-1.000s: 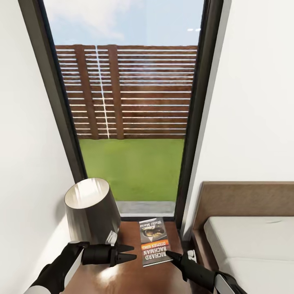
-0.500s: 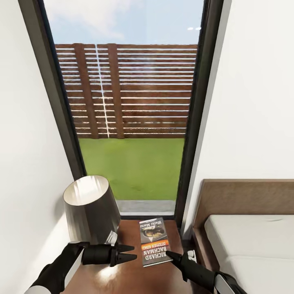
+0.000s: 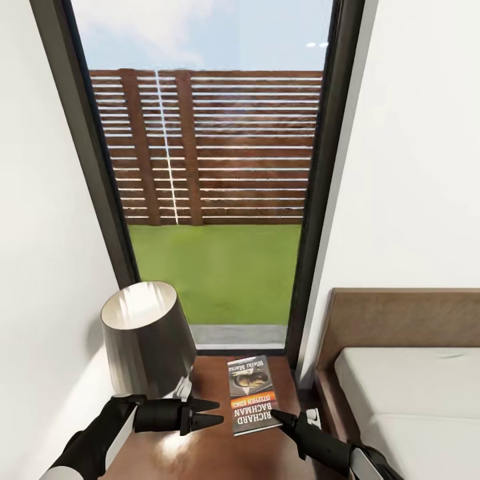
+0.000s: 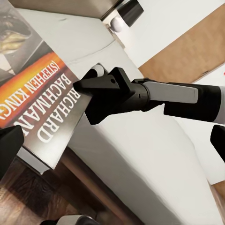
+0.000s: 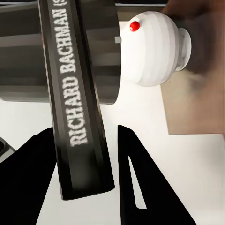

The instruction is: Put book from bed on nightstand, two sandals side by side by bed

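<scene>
The book [image 3: 252,395], dark-covered with an orange band and "Richard Bachman" lettering, is held by my right gripper above the dark-brown nightstand [image 3: 213,448] beneath the window. My right gripper [image 3: 275,417] is at the book's near right corner. In the right wrist view its fingers straddle the book's spine [image 5: 79,117]. My left gripper [image 3: 213,412] hovers open over the nightstand just left of the book, holding nothing. The bed [image 3: 400,320] stands to the right with its bare off-white mattress. The sandals are out of view.
A lamp with a grey shade [image 3: 143,337] stands on the nightstand's left side, close to my left arm; its white base [image 5: 152,49] is just beyond the book. A tall dark-framed window [image 3: 213,200] and white walls close the corner.
The background has shifted slightly up in the picture, so the camera moved a little. The book and both grippers keep their places.
</scene>
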